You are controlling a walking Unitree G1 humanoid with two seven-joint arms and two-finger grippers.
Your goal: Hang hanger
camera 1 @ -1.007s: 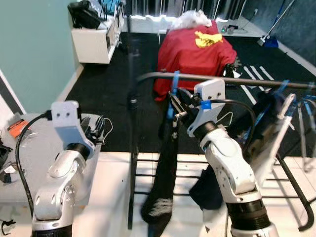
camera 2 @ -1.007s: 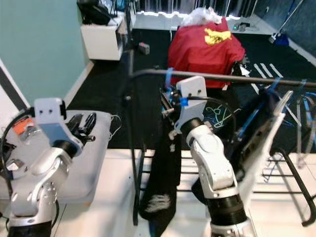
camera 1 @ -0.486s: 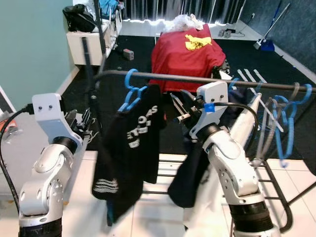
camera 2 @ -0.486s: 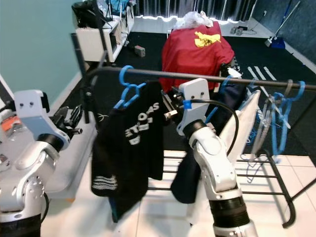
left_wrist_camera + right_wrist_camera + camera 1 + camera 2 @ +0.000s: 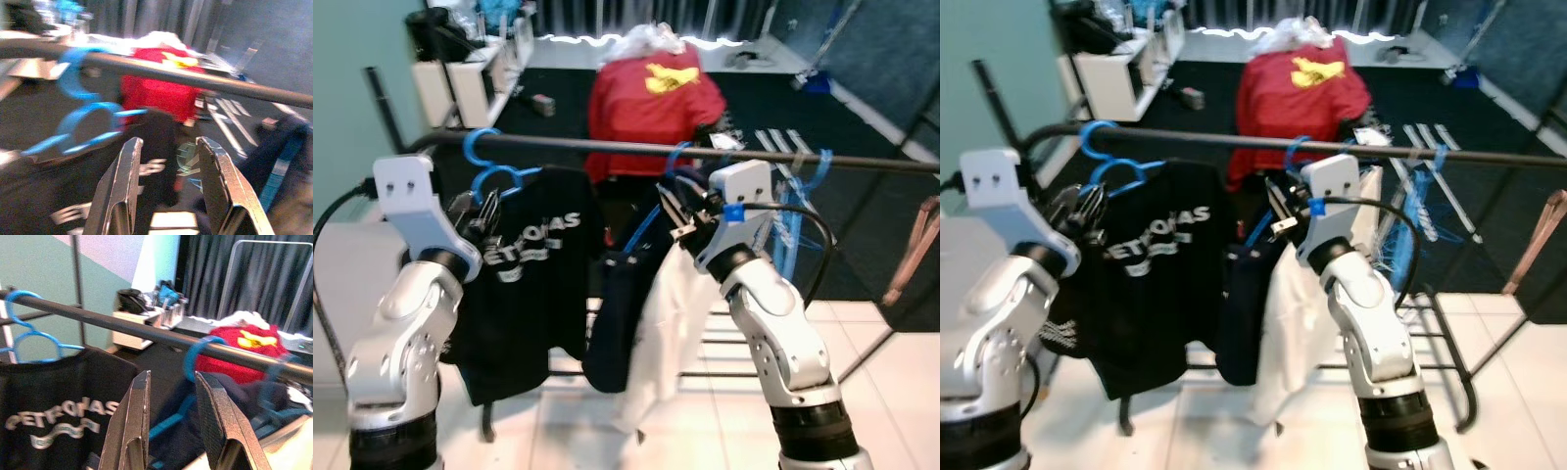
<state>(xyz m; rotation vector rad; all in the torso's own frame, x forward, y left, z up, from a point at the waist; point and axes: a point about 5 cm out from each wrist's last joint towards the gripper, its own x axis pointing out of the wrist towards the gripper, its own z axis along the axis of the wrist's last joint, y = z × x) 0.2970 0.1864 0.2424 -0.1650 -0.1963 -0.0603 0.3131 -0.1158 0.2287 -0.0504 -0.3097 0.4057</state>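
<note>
A blue hanger (image 5: 492, 164) carrying a black printed T-shirt (image 5: 536, 279) hangs on the dark rail (image 5: 607, 147) near its left end. My left gripper (image 5: 480, 217) is open just in front of that shirt, its fingers (image 5: 120, 196) holding nothing. A second blue hanger (image 5: 674, 162) sits mid-rail with a dark navy garment (image 5: 615, 323) and a white garment (image 5: 668, 328) below it. My right gripper (image 5: 680, 208) is open just below the rail beside this hanger; its fingers (image 5: 132, 431) are empty.
More blue hangers (image 5: 800, 191) hang further right on the rail. Behind the rack, a red cloth (image 5: 651, 98) lies draped over something on the dark carpet. White shelving (image 5: 460, 83) stands at the back left. The rack's base bars (image 5: 1440, 323) cross the white tiled floor.
The view has swung right along the rail. The black T-shirt, bunched by my right gripper a second ago, now hangs spread at the left end, and both grippers are free.
</note>
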